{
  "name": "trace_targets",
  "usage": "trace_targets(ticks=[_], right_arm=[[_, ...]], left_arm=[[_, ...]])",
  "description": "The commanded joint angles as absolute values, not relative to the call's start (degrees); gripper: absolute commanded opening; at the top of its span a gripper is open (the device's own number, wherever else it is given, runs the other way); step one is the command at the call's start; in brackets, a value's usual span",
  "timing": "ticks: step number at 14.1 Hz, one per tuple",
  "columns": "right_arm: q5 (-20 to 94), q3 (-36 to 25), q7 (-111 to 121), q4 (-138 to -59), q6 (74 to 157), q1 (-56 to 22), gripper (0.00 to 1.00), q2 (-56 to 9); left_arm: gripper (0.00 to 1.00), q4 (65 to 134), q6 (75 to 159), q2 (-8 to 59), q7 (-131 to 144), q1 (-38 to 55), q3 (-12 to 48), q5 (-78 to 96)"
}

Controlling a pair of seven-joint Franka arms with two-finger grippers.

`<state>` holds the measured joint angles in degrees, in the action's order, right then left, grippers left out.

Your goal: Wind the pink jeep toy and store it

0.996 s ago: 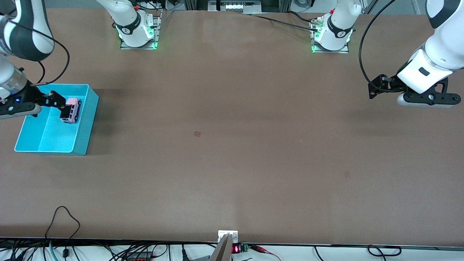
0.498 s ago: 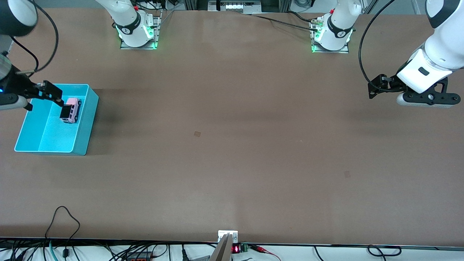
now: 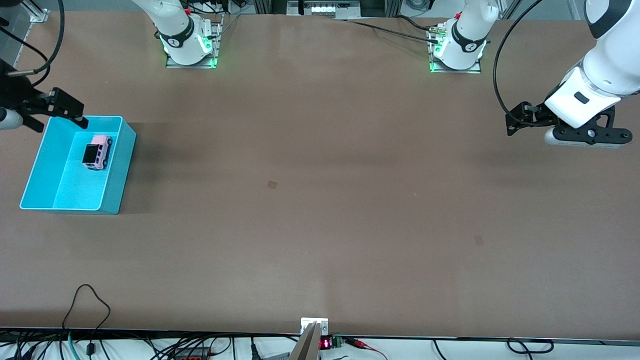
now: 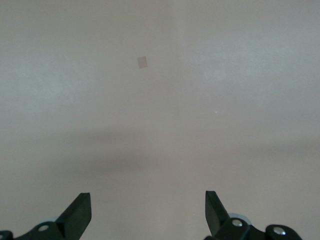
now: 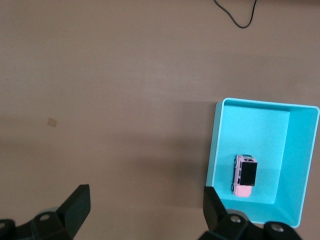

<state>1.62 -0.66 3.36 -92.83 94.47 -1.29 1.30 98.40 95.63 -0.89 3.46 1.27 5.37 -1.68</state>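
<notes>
While the small light-pink toy jeep [image 3: 97,151] is sitting inside the turquoise plastic bin [image 3: 114,185], the right end effector [image 3: 59,108] is hanging wide above its rim. Over bare brown counter [image 3: 320,200], the left end effector [image 3: 516,119] is waiting, wide too.

The broad brown bench [image 3: 320,200] looks matt and smooth, the turquoise plastic bin [image 3: 117,170] faintly glossy, holding a small pink plastic jeep toy [image 3: 96,151] with a shiny black roof.

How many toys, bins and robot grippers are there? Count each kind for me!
Toys: 1, the pink jeep toy
Bins: 1, the turquoise bin holding it
Grippers: 2, the left gripper and the right gripper, both open
Total: 4
</notes>
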Motion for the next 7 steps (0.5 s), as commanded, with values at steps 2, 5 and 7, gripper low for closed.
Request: trace_targets(ticks=[2,5,7], right_arm=[[2.02,0.88,1.41,-89.65,90.80,-0.61,1.00,0.97],[1.84,1.76,1.67,-88.07,90.00,-0.53,1.00,0.88],[2.11,1.58,1.41,-87.72,90.09,-0.44,1.00,0.79]], left_arm=[[1.00,96.86,94.22,-0.70,3.78,1.41,5.36,-1.41],[1.00,96.86,94.13,-0.70,3.78,1.41,5.36,-1.41],[1.00,96.86,93.96,-0.70,3.61,1.32,5.27,-1.41]])
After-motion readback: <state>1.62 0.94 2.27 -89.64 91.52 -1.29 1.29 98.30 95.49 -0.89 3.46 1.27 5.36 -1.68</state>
